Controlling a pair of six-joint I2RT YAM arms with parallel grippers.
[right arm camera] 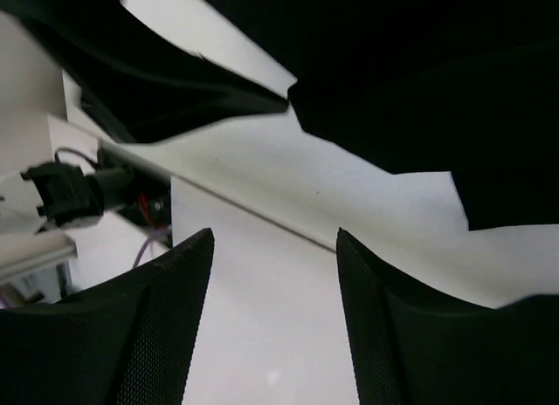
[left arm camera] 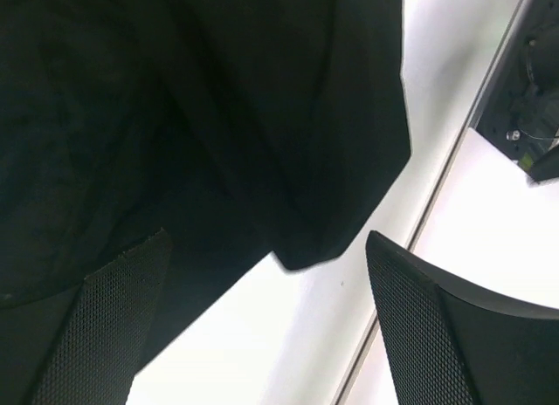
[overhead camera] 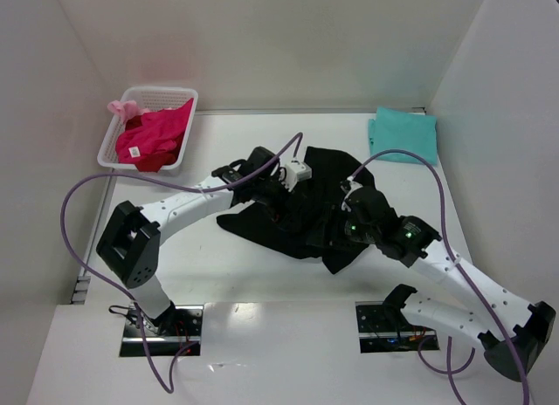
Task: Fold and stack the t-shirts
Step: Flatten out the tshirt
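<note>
Well, your basket (overhead camera: 162,92) held the magenta-pink shirt (overhead camera: 155,136); the black shirt (overhead camera: 297,211) lay crumpled mid-table. Your left gripper (left arm camera: 262,326) and right gripper (right arm camera: 275,318) both hung spread over its edges, gripping nothing.

White table (overhead camera: 229,270), black t-shirt (overhead camera: 301,220), teal t-shirt (overhead camera: 403,134), basket (overhead camera: 166,92)

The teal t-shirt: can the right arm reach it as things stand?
Probably yes: the right gripper is open at the black t-shirt, and only bare table lies between it and the teal t-shirt.
</note>
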